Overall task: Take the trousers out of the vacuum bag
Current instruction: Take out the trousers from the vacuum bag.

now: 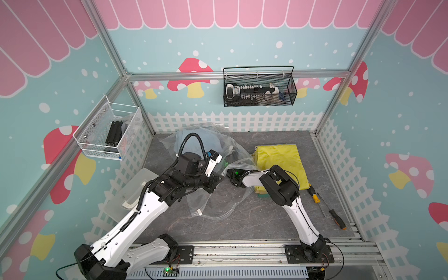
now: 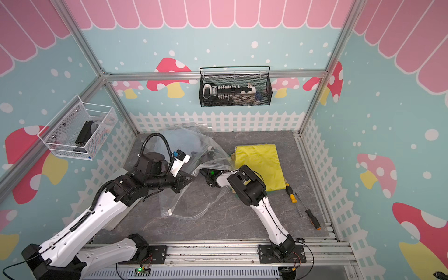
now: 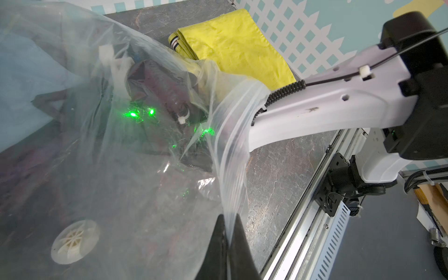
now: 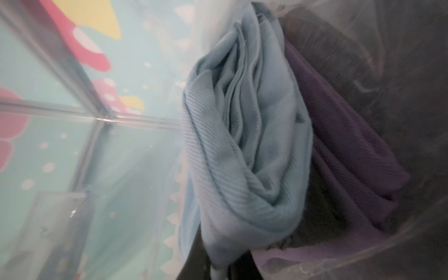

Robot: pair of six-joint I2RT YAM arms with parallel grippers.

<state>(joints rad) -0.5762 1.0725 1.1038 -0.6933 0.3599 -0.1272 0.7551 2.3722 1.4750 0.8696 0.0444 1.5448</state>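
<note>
My left gripper (image 3: 226, 218) is pinched shut on the zip edge of the one vacuum bag (image 1: 234, 145), two trousers inside, a light blue pair (image 4: 242, 145) and a purple pair (image 4: 344, 150), right gripper (image 1: 229, 169) closed in there on I can't tell what, one yellow pair (image 1: 281, 160) out beside it, two screwdrivers (image 1: 338, 217) by the right edge, open tabletop (image 1: 254, 218) up front.

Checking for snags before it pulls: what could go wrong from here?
1. The left gripper pinches only the zip edge of the vacuum bag; if that slips, the mouth may collapse around the right arm.
2. The right gripper seems shut on the light blue trousers, which press against the purple trousers; both may drag out together.
</note>
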